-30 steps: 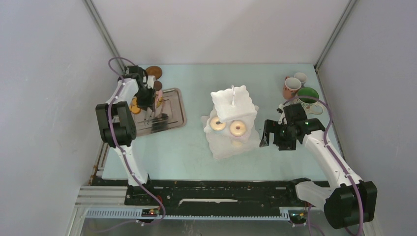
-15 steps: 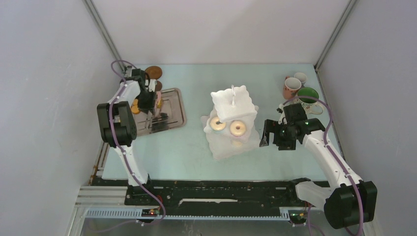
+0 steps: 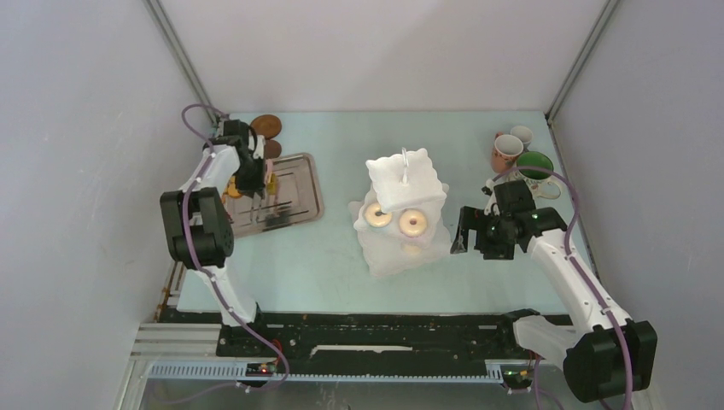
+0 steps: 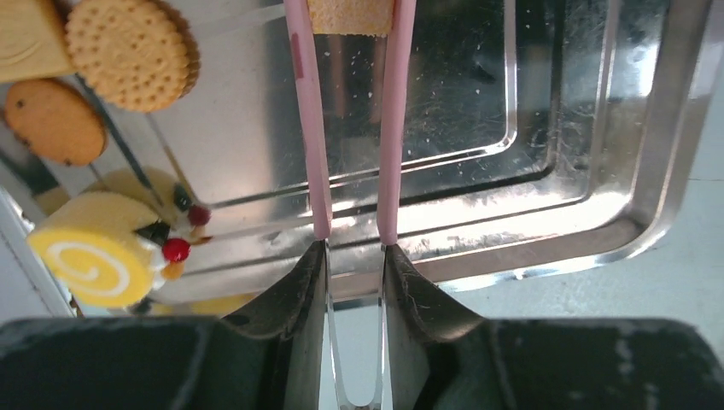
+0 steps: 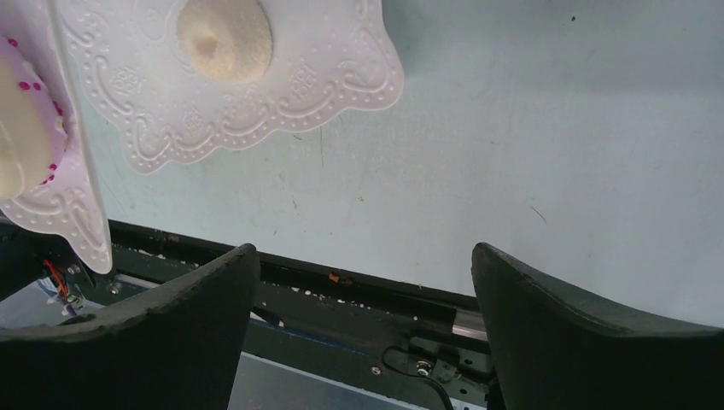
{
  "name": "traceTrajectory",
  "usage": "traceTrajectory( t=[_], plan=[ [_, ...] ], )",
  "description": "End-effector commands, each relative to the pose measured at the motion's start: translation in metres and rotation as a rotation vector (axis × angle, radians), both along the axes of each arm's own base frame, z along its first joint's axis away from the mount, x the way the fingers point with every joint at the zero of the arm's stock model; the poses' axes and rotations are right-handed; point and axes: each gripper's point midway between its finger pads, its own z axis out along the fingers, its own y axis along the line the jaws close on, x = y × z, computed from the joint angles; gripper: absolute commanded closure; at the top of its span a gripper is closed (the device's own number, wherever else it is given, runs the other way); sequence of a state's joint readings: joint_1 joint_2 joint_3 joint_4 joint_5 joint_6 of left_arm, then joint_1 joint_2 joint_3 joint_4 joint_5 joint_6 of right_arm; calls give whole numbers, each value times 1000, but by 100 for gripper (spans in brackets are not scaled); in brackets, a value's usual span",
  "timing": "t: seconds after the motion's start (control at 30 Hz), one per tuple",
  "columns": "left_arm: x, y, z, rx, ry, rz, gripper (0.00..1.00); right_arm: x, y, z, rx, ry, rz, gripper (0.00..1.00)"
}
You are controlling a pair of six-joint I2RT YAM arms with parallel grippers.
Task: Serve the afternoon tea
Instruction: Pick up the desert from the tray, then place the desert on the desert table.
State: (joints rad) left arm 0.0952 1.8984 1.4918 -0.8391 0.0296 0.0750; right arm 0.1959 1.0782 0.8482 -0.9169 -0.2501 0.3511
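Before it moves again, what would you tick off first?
1. Left hand clamped on the pink tongs: ok.
2. Tong tips pinching the yellowish pastry: ok.
3. Pastry lifted off the grey tray: cannot tell.
4. Right hand open, apart from the white stand: ok.
5. Bare room on the stand's top tier: ok.

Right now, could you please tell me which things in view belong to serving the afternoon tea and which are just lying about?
Belong: tiered stand, donuts, mugs, coasters, biscuits, roll cake.
Others: metal tray; pink tongs, gripped as a tool.
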Motion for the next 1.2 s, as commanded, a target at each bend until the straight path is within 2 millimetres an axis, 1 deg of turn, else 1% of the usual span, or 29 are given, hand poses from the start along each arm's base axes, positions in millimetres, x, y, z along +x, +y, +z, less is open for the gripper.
traceTrajectory(
  t=[0.0,0.1,0.17,0.23,0.3,0.33,0.37,0.4,0.43,0.53,0.63,0.73,0.8,0.9,1.0,1.17],
  plan=[
    [6,0,50,4,-162,89,85,13,2,18,17,-89,-11,4],
    [-6,-4,57,-10,-166,117,87,14,1,21,19,-106,-11,3],
    [-21,-11,57,-18,-137,120,88,14,1,24,25,-119,-10,4],
    [-40,-24,57,-28,-100,109,88,14,0,27,30,-136,-10,4],
    [-65,-48,53,-50,-66,70,88,16,-2,30,31,-154,-21,4],
    [-80,-66,51,-59,-51,38,88,17,-5,31,26,-161,-33,4],
    [-94,-77,48,-61,-37,19,88,18,-7,32,22,-169,-45,4],
    [-114,-89,41,-72,-12,0,88,20,-11,32,13,-175,-59,4],
    [-128,-102,42,-94,-18,-17,88,21,-15,32,2,-177,-77,3],
    [-166,-138,35,-168,-1,-60,87,24,-26,32,-17,-177,-120,3],
    [-197,-171,35,-244,-10,-130,86,27,-27,34,-19,-195,-117,3],
    [-220,-201,40,-324,-43,-223,85,27,-25,38,-5,-208,-110,3],
    [-227,-215,45,-360,-78,-285,84,25,-23,39,3,-214,-99,3],
    [-232,-247,50,-449,-124,-368,83,24,-19,40,11,-225,-82,3],
    [-237,-267,45,-456,-93,-426,84,22,-17,40,13,-226,-72,3],
    [-236,-295,38,-453,-68,-484,85,20,-15,41,14,-232,-62,3]
  ],
)
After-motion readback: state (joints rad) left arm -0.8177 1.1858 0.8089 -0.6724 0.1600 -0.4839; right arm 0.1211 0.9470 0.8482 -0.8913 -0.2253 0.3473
